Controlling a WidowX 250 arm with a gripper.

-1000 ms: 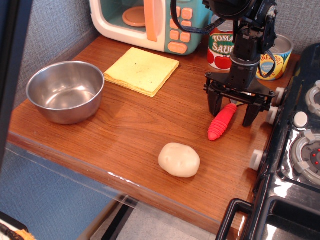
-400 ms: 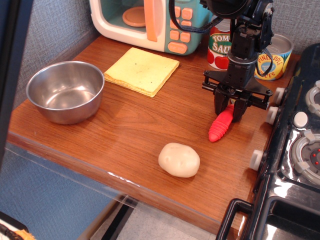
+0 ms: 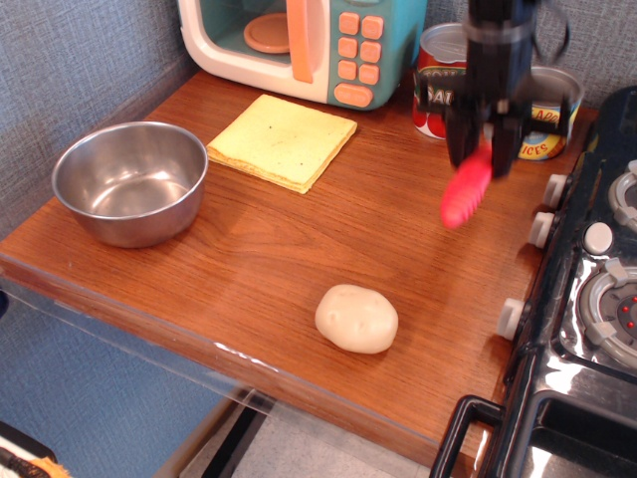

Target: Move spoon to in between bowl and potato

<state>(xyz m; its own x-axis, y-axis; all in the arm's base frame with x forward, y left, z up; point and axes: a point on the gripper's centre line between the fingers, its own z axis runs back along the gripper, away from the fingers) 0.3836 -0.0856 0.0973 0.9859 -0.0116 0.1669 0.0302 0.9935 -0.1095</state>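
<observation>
My gripper [image 3: 483, 159] is shut on the upper end of the spoon and holds it in the air above the right part of the table. The spoon's ribbed red-pink handle [image 3: 466, 193] hangs down and to the left from the jaws; its metal end is hidden between them. The steel bowl [image 3: 130, 182] stands at the left of the wooden table [image 3: 259, 259]. The pale beige potato [image 3: 356, 318] lies near the front edge, below and left of the gripper.
A yellow cloth [image 3: 283, 139] lies at the back middle. A toy microwave [image 3: 299, 45] stands behind it. Two tin cans [image 3: 441, 80] stand behind the gripper. A black toy stove [image 3: 587, 299] borders the table's right edge.
The gripper closed on the spoon where it lay on the table and lifted it. The spoon now hangs above the surface. Bowl and potato have not moved.
</observation>
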